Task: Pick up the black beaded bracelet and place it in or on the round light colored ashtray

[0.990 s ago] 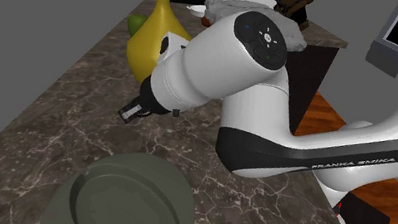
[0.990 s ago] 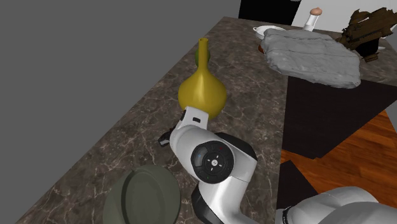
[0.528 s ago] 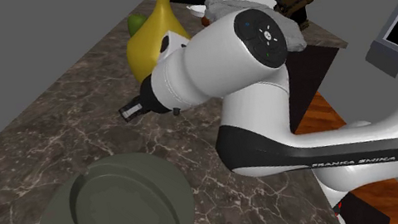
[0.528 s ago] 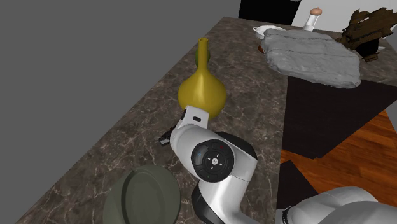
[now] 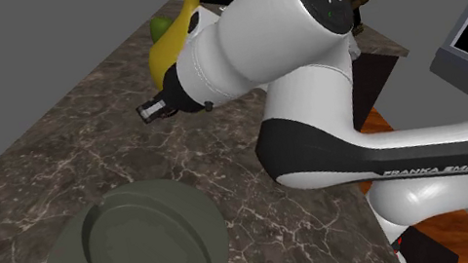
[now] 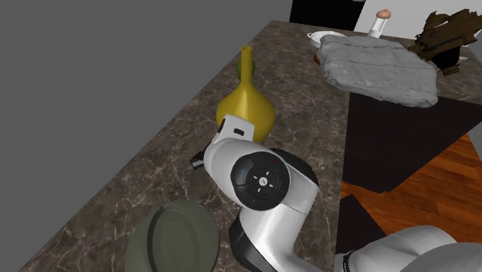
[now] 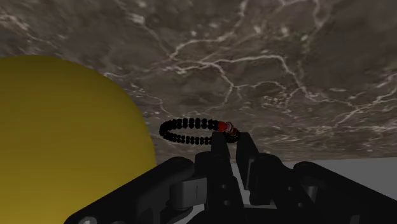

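1. The arm has swung upward since half a second ago. In the shoulder view its big elbow joint sits higher, and the gripper (image 5: 153, 111) has come up off the counter (image 5: 49, 158), close to the yellow vase (image 5: 171, 53).
2. The two black fingers are pressed onto the bracelet (image 7: 221, 126) at its red-beaded end, and the rest of the loop sticks out past the fingertips (I read it as clear of the stone, though the wrist view alone doesn't settle that).
3. So the pick looks done and the carry is what's left.
4. The ashtray (image 5: 142, 241), a round grey-green dish, has not shifted. It sits empty on the counter nearer the stand, well apart from the gripper.
5. The vase bulks large just beside the hand in the wrist view, so the move towards the ashtray should lead away from it.
6. The grip is only on one end of the loop, so a swing could work it loose.
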You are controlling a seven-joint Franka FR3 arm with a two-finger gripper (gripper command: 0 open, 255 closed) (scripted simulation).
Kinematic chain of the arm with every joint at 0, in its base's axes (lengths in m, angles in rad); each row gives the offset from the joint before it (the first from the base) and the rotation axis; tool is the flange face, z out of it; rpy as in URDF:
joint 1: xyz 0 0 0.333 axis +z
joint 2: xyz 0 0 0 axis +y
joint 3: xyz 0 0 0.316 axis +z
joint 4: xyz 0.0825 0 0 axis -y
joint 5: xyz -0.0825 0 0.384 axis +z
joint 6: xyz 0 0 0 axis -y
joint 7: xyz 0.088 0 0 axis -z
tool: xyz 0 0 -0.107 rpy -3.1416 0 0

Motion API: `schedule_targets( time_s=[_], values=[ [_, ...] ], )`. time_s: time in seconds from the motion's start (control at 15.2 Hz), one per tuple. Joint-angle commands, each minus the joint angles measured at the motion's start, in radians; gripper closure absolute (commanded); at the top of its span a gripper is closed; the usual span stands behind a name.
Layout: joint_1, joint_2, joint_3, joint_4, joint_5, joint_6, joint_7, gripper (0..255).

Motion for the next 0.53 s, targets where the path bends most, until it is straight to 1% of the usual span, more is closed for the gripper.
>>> schedule_targets(
  time_s=[0.0, 0.46],
  values=[
    [0.006, -0.002, -0.015, 0.021, 0.002, -0.025, -0.012, 255],
    [0.015, 0.001, -0.054, 0.102, 0.004, -0.109, -0.047, 255]
  ],
)
